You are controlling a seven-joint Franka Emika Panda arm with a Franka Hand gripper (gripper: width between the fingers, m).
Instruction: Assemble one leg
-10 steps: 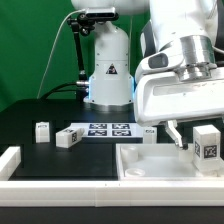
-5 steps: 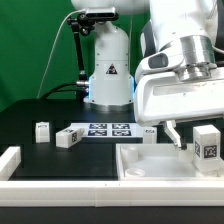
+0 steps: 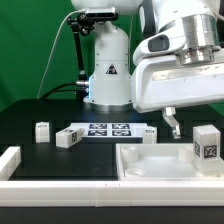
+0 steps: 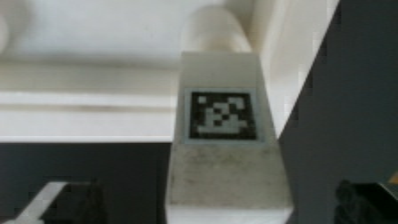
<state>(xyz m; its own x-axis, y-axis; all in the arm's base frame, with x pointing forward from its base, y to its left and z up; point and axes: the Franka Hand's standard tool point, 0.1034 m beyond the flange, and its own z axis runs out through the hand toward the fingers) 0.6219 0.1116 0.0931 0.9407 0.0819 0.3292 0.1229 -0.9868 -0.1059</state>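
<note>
A white leg (image 3: 207, 143) with a black-and-white tag stands upright at the exterior view's right, at the far right edge of the large white panel (image 3: 150, 168). In the wrist view the same leg (image 4: 222, 120) fills the middle, tag facing the camera. My gripper (image 4: 217, 205) is open, its dark fingers (image 4: 63, 200) wide apart on either side of the leg and not touching it. In the exterior view one finger (image 3: 172, 122) hangs above the panel, to the left of the leg and about level with its top.
Three more legs lie on the black table: two at the left (image 3: 42, 131) (image 3: 67, 137) and one by the marker board's right end (image 3: 148, 132). The marker board (image 3: 108, 129) lies mid-table. A white raised piece (image 3: 10, 160) sits front left. The robot base (image 3: 108, 70) stands behind.
The gripper has risen. The leg at the right stays standing where it was.
</note>
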